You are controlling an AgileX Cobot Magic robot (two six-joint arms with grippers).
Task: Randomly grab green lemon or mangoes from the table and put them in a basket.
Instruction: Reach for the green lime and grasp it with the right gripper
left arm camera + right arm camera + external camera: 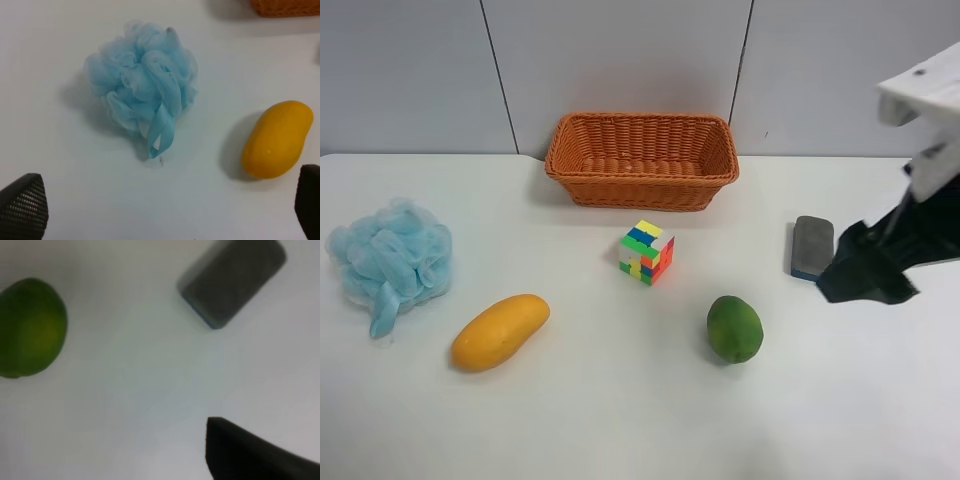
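Table: we see a broad plain white table (620, 430) with its things lying loose and well apart, so each fruit is open to a grasp from above.
Basket: the rectangular orange-brown woven wicker basket (640, 192) stands at the far edge by the wall, mouth up. We see no fruit in it.
Green lemon: the roundish smooth green lemon (735, 328) rests on the table, on the near side and well short of the basket. Nothing touches it.
Mango: the elongated smooth yellow-orange mango (500, 331) lies on its side, near the fluffy pale-blue mesh bath pouf (390, 258) but apart from it.
Right gripper: the black right gripper (860, 268) hangs over the table just beside the flat grey eraser block (812, 245), with the lemon off to one side in its wrist view. Only one dark finger (250, 455) shows there, so we cannot tell how far the jaws are parted.
Left gripper: the left gripper (165, 205) is outside the high view. Its two textured tips sit at opposite corners of the wrist view, so it is spread wide and empty, and it looks down on the pouf and mango.
Bystanders: the pouf, the eraser block and the multicoloured puzzle cube (647, 251) are not ours to move.
Our judgement: nothing is delivered yet. Each arm sits on the side of one fruit, the right nearer the lemon, which looks to us like the likelier first pick.
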